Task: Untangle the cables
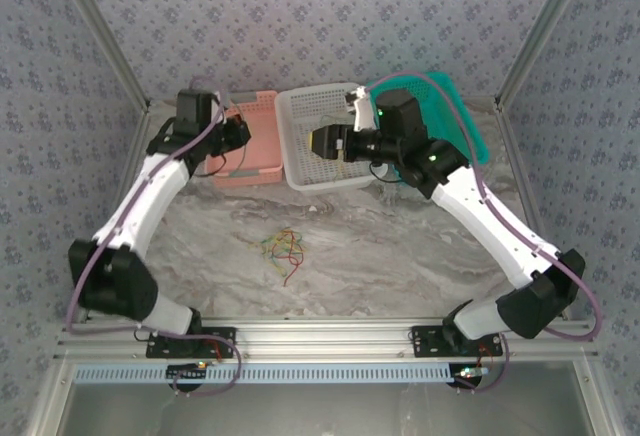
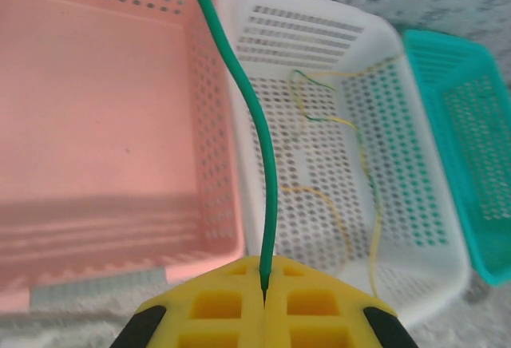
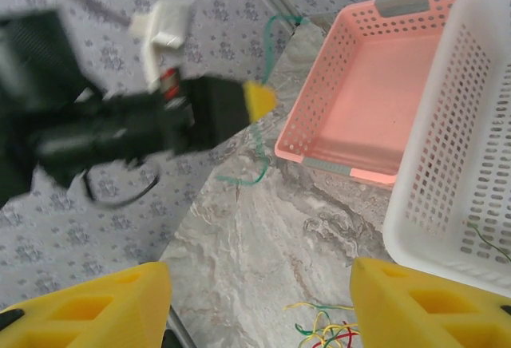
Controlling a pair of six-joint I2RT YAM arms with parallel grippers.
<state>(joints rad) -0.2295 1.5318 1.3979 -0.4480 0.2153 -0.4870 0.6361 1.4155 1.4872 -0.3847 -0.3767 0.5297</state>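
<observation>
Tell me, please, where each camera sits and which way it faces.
Top external: above and behind the robot, looking down at the table; left arm, right arm, left gripper and right gripper show.
Left wrist: on the left arm, facing pink basket, white basket and teal basket; its gripper, shut, pinches a green cable.
Right wrist: on the right arm, facing the left gripper and pink basket; its gripper shows open.
Shared: both wrist views hold the green cable.

The left arm (image 1: 150,191) reaches forward, its left gripper (image 2: 263,280) pressed closed on a green cable (image 2: 247,108), and the right arm (image 1: 480,206) bends inward, its right gripper (image 3: 259,300) standing apart.
</observation>
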